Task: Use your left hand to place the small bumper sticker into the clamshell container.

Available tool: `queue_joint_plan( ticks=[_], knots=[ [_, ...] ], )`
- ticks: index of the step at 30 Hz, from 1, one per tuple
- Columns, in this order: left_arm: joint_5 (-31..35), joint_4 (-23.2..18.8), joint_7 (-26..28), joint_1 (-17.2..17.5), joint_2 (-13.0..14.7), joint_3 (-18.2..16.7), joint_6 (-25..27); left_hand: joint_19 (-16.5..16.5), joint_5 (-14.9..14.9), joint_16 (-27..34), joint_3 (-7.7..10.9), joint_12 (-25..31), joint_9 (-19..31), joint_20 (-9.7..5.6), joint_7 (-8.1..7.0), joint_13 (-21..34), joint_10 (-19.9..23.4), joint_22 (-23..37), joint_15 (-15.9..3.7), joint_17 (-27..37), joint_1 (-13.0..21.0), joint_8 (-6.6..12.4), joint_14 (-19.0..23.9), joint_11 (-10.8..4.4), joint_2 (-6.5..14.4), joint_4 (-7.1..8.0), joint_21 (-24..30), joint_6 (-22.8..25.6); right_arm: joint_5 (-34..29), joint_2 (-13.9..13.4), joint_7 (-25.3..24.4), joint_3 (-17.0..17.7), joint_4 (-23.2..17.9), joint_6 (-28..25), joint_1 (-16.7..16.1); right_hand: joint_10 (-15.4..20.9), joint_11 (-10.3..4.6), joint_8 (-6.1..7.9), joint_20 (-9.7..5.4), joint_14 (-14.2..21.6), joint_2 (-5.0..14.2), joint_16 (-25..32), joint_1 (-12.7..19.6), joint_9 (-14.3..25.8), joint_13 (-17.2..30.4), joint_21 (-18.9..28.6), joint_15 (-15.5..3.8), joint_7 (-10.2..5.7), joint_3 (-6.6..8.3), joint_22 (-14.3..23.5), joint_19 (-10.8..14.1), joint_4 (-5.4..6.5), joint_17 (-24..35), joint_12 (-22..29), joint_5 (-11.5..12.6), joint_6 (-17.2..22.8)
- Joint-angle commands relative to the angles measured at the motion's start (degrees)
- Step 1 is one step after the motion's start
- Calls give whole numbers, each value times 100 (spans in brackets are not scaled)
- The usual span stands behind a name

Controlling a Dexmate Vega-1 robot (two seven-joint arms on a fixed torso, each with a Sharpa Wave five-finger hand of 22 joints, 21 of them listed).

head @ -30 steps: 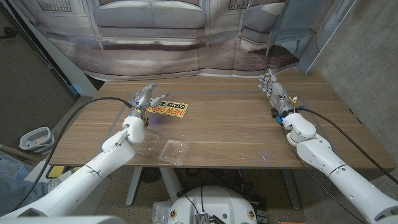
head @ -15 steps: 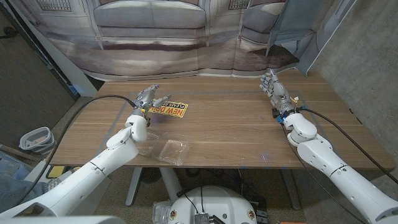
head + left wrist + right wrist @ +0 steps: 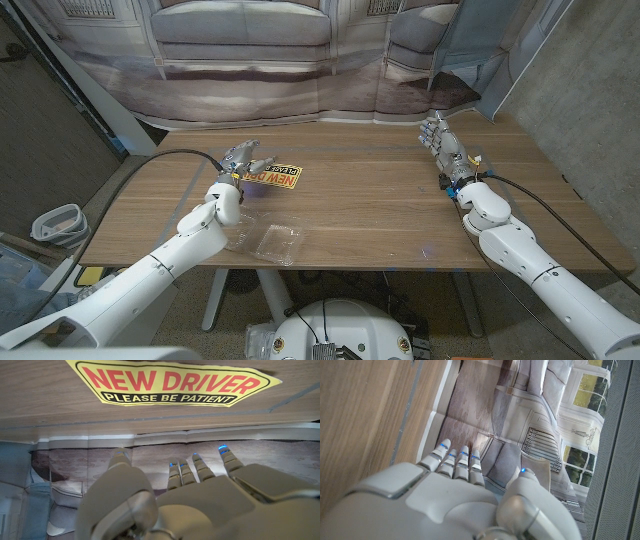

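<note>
The small bumper sticker is yellow with red "NEW DRIVER" lettering and lies flat on the wooden table, left of the middle. My left hand hovers just left of it, fingers spread over its left end and holding nothing. In the left wrist view the sticker lies just beyond my left hand's fingertips. The clear clamshell container lies open near the table's front edge, nearer to me than the sticker. My right hand stands at the far right, fingers straight and holding nothing.
A printed backdrop of a sofa hangs behind the table's far edge. A black cable runs along my left arm. Bare wood stretches between the sticker and my right hand.
My left hand has come down a little, still over the sticker's left end. The sticker, the container and my right hand have stayed put.
</note>
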Motion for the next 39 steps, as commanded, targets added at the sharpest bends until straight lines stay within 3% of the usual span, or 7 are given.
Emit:
queue_joint_plan(
  ticks=[1,39],
  knots=[
    [47,23,-235,-169,71,226,177,-10,23,42,-41,-7,15,62,-16,19,-6,28,41,18,20,11,26,26,-64,-5,28,-1,-26,-13,4,-14,7,-33,24,67,12,17,19,49,72,7,16,10,23,6,6,-4,4,16,38,-36,31,31,-5,51],
    [41,461,-202,-497,-40,679,174,0,42,41,-80,-13,17,70,-30,23,-35,21,38,20,76,-4,35,32,-89,-34,26,-36,-25,-5,-88,22,-44,-39,-46,83,2,15,40,73,83,4,18,12,27,-3,4,-11,-6,17,32,-44,33,27,-15,60]
  ],
)
